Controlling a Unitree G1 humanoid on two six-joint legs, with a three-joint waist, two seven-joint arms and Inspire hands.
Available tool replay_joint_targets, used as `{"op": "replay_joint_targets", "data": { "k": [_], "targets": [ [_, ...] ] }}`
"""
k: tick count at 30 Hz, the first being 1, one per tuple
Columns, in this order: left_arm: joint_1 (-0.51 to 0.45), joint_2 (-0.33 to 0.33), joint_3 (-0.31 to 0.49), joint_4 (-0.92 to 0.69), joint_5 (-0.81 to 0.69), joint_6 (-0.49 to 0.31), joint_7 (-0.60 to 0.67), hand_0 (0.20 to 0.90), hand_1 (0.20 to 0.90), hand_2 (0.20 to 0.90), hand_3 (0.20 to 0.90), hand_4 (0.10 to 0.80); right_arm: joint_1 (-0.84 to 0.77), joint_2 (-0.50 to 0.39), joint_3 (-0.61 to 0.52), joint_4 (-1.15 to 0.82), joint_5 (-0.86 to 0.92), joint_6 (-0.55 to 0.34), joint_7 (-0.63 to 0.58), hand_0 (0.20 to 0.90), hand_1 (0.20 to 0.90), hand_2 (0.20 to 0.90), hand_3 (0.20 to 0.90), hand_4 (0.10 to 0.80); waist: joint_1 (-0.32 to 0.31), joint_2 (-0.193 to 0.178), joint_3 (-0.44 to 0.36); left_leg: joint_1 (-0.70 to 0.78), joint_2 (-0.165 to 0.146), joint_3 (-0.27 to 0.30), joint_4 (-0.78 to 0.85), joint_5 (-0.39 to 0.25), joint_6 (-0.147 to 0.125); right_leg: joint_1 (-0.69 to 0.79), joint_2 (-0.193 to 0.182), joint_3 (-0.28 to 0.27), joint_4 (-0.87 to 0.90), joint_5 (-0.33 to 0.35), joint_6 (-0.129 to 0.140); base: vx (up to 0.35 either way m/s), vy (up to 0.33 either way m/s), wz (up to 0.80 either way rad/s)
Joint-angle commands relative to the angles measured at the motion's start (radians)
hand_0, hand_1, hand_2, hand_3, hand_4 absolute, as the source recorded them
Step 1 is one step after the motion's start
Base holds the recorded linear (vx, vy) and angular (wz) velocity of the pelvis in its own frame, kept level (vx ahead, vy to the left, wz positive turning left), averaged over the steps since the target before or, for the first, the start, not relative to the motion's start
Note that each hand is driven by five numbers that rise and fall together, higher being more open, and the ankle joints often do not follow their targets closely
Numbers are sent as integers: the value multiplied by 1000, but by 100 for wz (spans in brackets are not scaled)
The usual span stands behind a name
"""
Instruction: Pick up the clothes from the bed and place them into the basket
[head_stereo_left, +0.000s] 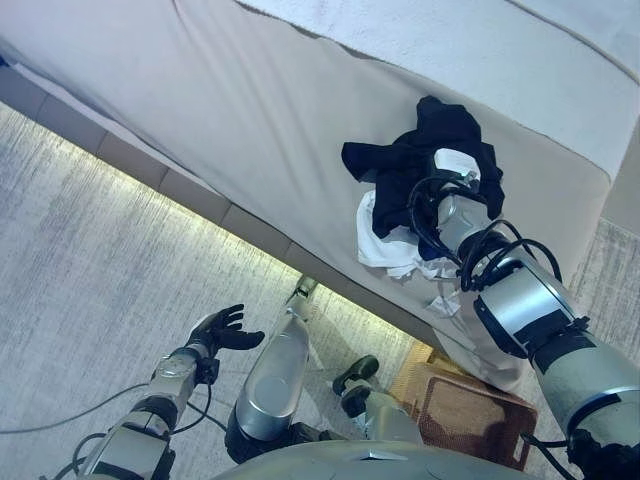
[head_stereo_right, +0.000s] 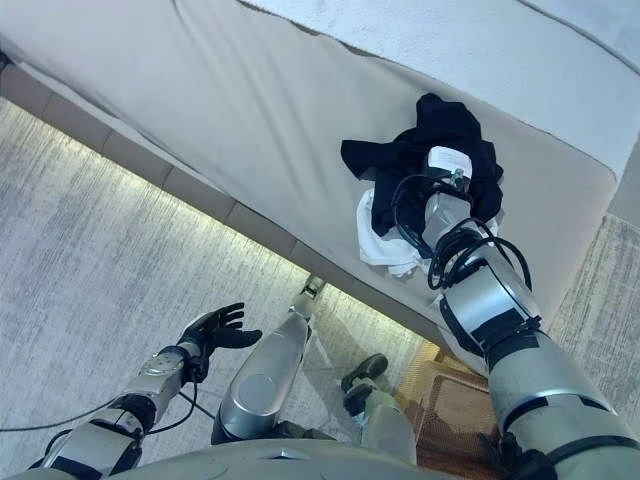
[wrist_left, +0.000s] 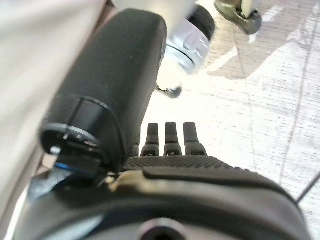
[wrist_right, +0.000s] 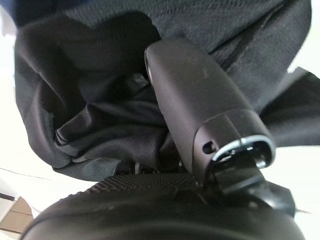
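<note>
A black garment lies bunched on a white garment near the edge of the beige bed. My right hand reaches down into the black garment. In the right wrist view its thumb lies over the gathered black cloth and the fingers reach open into the folds. My left hand hangs open and empty over the floor at the lower left, and its straight fingers appear in the left wrist view. A brown wicker basket stands on the floor below the bed's edge, at the lower right.
A white blanket covers the far part of the bed. A lit strip runs along the bed's base. Grey carpet spreads out on the left.
</note>
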Motion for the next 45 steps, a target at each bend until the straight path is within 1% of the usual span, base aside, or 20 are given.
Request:
{"op": "replay_joint_targets", "data": {
  "k": [1, 3, 5, 6, 7, 8, 9, 10, 11, 14, 15, 16, 19, 23, 28, 32, 34, 38, 40, 45],
  "targets": [
    [29, 6, -68, -53, -21, -11, -25, 900, 900, 900, 900, 800, -25, -115, 9, 43, 49, 80, 77, 300, 300, 300, 200, 100, 39, 38, 30, 65, -4, 74, -22, -124, 66, -73, -4, 26, 121, 47, -20, 28, -93, 22],
    [19, 11, -76, -60, -17, 7, -20, 900, 900, 900, 900, 800, -37, -123, 7, 37, 92, 48, 18, 300, 300, 300, 200, 100, 37, 40, 32, 81, 0, 64, -39, -121, 63, -73, -4, 25, 126, 51, -17, 25, -68, 26],
    [20, 15, -83, -63, -15, 16, -10, 900, 900, 900, 900, 800, -64, -140, 3, -9, 173, -1, -111, 300, 300, 300, 200, 100, 30, 38, 26, 111, 7, 61, -60, -122, 59, -64, -5, 30, 128, 58, -12, 31, -40, 18],
    [21, 16, -83, -63, -16, 16, -9, 900, 900, 900, 900, 800, -66, -142, 3, -14, 177, 13, -109, 300, 300, 300, 200, 100, 29, 38, 26, 115, 8, 62, -63, -122, 59, -62, -5, 31, 128, 58, -11, 38, -32, 7],
    [43, 21, -84, -58, -14, 3, -2, 900, 900, 900, 900, 800, -99, -179, -18, -119, 232, -88, -299, 300, 300, 300, 200, 100, 7, 32, 14, 150, 18, 73, -81, -128, 54, -57, -4, 45, 132, 64, -7, 0, 0, 0],
    [46, 22, -85, -58, -15, 0, 0, 900, 900, 900, 900, 800, -100, -182, -19, -128, 243, -104, -331, 300, 300, 300, 200, 100, 5, 32, 13, 154, 19, 75, -83, -128, 54, -55, -4, 47, 133, 65, -6, 17, -1, -10],
    [68, 20, -78, -62, -21, -5, 11, 900, 900, 900, 900, 800, -108, -215, -35, -273, 260, -84, -378, 300, 300, 300, 200, 100, -17, 25, 2, 176, 25, 87, -94, -132, 52, -50, 1, 59, 128, 64, -5, -1, 13, -19],
    [81, 19, -74, -65, -16, -10, 13, 900, 900, 900, 900, 800, -102, -231, -43, -334, 287, -110, -444, 300, 300, 300, 200, 100, -28, 22, -4, 188, 28, 94, -100, -134, 51, -46, 3, 66, 126, 63, -4, 9, 47, -27],
    [110, 10, -53, -65, -19, -11, 18, 900, 900, 900, 900, 800, -72, -271, -112, -534, 277, -109, -485, 300, 300, 300, 200, 100, -64, 19, -25, 222, 33, 113, -112, -143, 52, -38, 9, 86, 121, 59, -4, 13, 48, -26],
    [135, -7, -31, -44, 7, -13, 10, 900, 900, 900, 900, 800, -9, -302, -214, -735, 234, -168, -545, 300, 300, 300, 200, 100, -106, 21, -58, 274, 35, 133, -126, -157, 56, -19, 17, 112, 113, 51, -3, 24, 66, -31],
    [138, -10, -31, -40, 12, -13, 9, 900, 900, 900, 900, 800, 5, -308, -231, -764, 225, -182, -560, 300, 300, 300, 200, 100, -112, 25, -63, 269, 32, 140, -120, -141, 62, -19, 15, 101, 102, 70, -13, -5, 60, -32],
    [147, -17, -28, -32, 24, -16, 5, 900, 900, 900, 900, 800, 23, -319, -260, -827, 202, -198, -575, 300, 300, 300, 200, 100, -123, 27, -79, 285, 32, 143, -124, -146, 63, -9, 18, 107, 94, 68, -13, 0, 40, -30],
    [181, -36, -13, -11, 62, -15, -6, 900, 900, 900, 900, 800, 99, -350, -324, -1008, 165, -193, -565, 300, 300, 300, 200, 100, -151, 30, -132, 339, 38, 161, -138, -157, 61, 34, 36, 127, 62, 50, -11, 111, -10, -25],
    [210, -49, 4, 14, 112, -12, -20, 900, 900, 900, 900, 800, 189, -384, -377, -1136, 156, -206, -558, 300, 300, 300, 200, 100, -179, 21, -196, 382, 47, 182, -157, -160, 52, 84, 69, 144, 6, 32, -9, 73, -92, -30],
    [230, -76, 15, 57, 167, -9, -21, 900, 900, 900, 900, 800, 276, -427, -442, -1208, 175, -209, -560, 300, 300, 300, 200, 100, -208, 9, -261, 408, 60, 210, -170, -159, 34, 135, 103, 154, -62, 9, -12, 27, -100, -13],
    [239, -93, 29, 81, 197, 6, -9, 900, 900, 900, 900, 800, 338, -455, -504, -1247, 203, -200, -585, 300, 300, 300, 200, 100, -237, 5, -297, 425, 59, 236, -170, -166, 34, 147, 110, 164, -86, 7, -18, -8, -70, -12],
    [243, -97, 45, 98, 222, 23, -5, 900, 900, 900, 900, 800, 398, -468, -557, -1278, 220, -200, -609, 300, 300, 300, 200, 100, -267, 12, -313, 443, 62, 261, -170, -175, 33, 150, 113, 177, -95, 4, -21, -24, -77, -11],
    [244, -97, 70, 106, 250, 69, -9, 900, 900, 900, 900, 800, 546, -472, -655, -1324, 244, -204, -630, 300, 300, 300, 200, 100, -336, 38, -334, 478, 67, 314, -170, -191, 32, 154, 119, 230, -114, 5, -24, -47, -49, -39],
    [242, -96, 70, 104, 256, 77, -11, 900, 900, 900, 900, 800, 590, -463, -677, -1332, 244, -194, -628, 300, 300, 300, 200, 100, -351, 46, -337, 486, 69, 330, -170, -195, 31, 153, 121, 247, -117, 7, -25, -53, -47, -41],
    [229, -94, 70, 64, 216, 107, -13, 900, 900, 900, 900, 800, 775, -396, -702, -1298, 252, -214, -569, 300, 300, 300, 200, 100, -438, 71, -345, 507, 76, 393, -170, -205, 24, 147, 135, 318, -145, 20, -30, -60, -60, -44]
  ]
}}
